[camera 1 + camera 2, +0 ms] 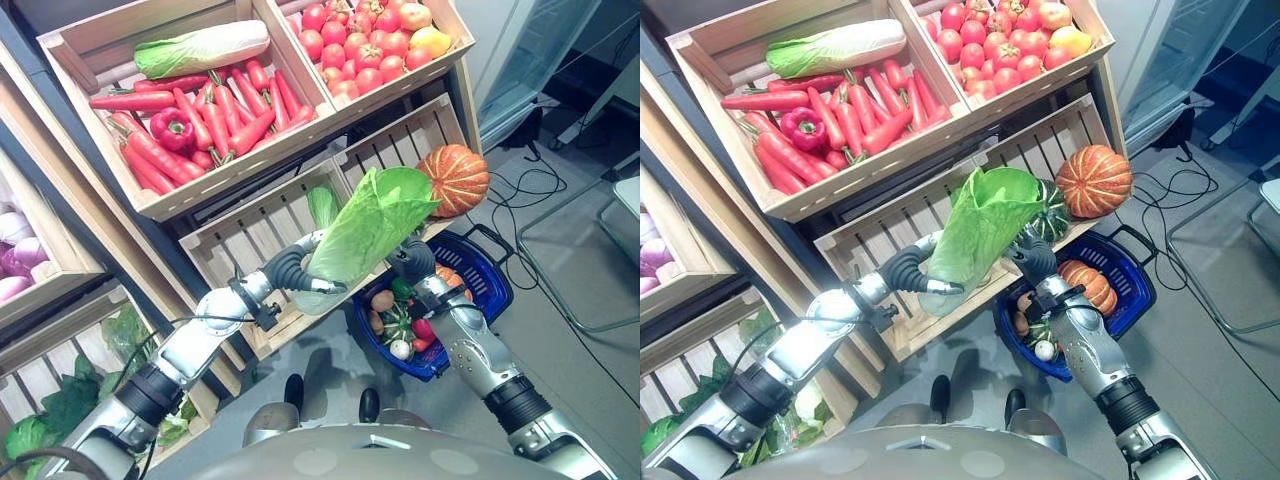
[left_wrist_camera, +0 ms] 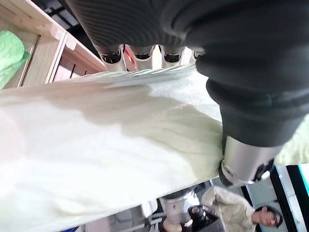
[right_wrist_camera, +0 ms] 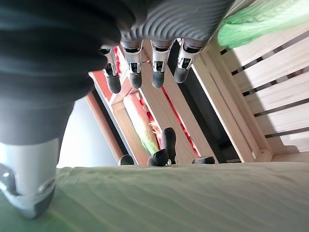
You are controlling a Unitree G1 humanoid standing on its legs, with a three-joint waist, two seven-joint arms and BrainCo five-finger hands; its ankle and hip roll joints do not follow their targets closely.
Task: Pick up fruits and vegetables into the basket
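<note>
Left hand point(image 1: 908, 268) clamped round the pale base of a cabbage point(image 1: 980, 235), held up beside the blue basket point(image 1: 1137, 300). Right hand point(image 1: 412, 260) against the leaves, fingers straight. Beyond, pumpkin point(image 1: 453, 179) in the wooden crate point(image 1: 250, 235).

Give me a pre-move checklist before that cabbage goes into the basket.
1. Left hand curled round the cabbage base: ok.
2. Right hand free, fingers relaxed beside the cabbage: ok.
3. Cabbage lifted out of the wooden crate: ok.
4. Cabbage over the blue basket: not ok, it is held to the basket's left.
5. Room in the basket, which already holds a small pumpkin and other vegetables: cannot tell.
</note>
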